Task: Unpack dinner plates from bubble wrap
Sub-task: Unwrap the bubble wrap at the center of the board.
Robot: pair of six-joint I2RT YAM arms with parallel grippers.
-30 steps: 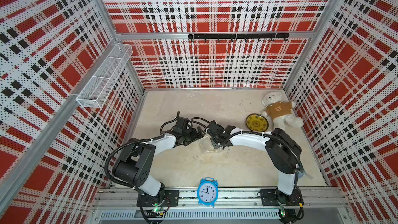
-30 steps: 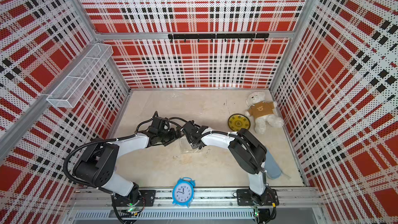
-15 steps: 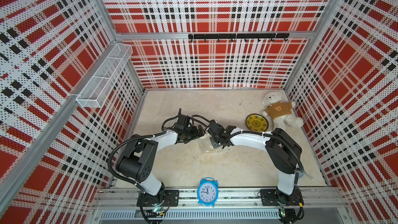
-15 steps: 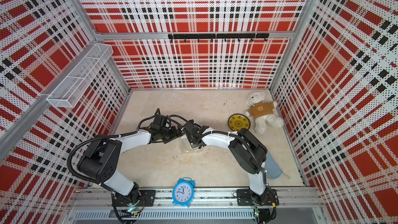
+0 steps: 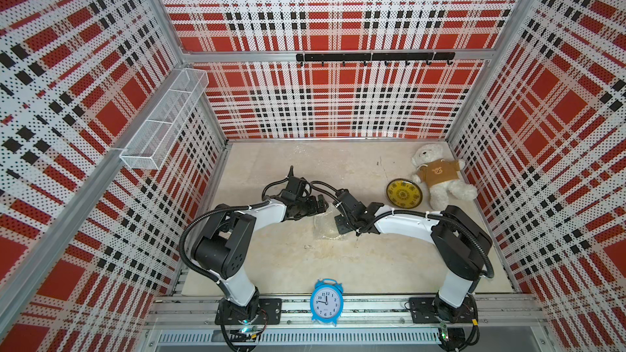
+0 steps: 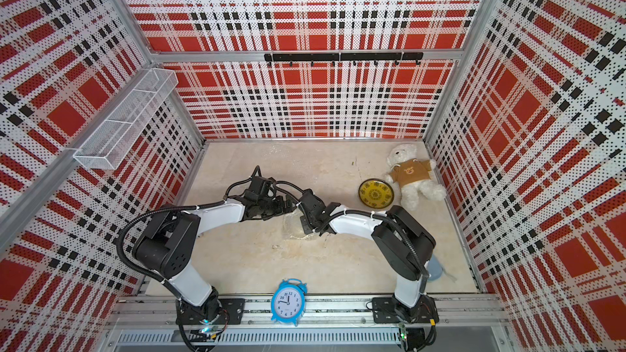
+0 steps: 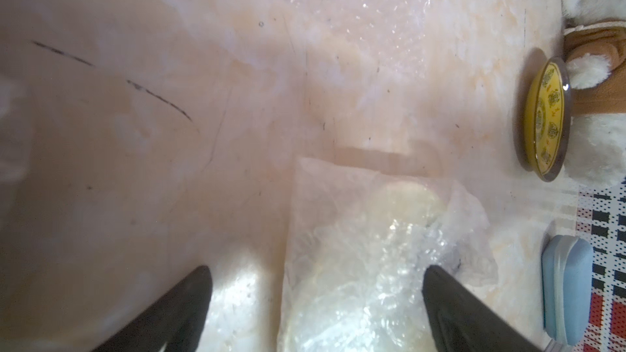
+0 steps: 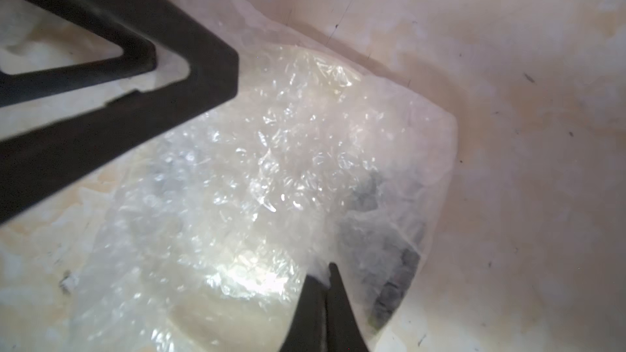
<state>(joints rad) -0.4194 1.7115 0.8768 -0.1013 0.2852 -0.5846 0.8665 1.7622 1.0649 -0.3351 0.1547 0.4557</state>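
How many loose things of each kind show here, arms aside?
Round plates: 2, yellow black-rimmed plate, cream plate inside wrap
Clear bubble wrap sheets: 2, wrapping sheet, flat sheet
White teddy bear: 1
Blue alarm clock: 1
Pale blue case: 1
Total: 7

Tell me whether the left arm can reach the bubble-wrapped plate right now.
Probably yes. The left gripper hangs open at the bubble wrap around the cream plate, nothing between them. The right gripper, shut on the wrap's far side, leaves this edge free.
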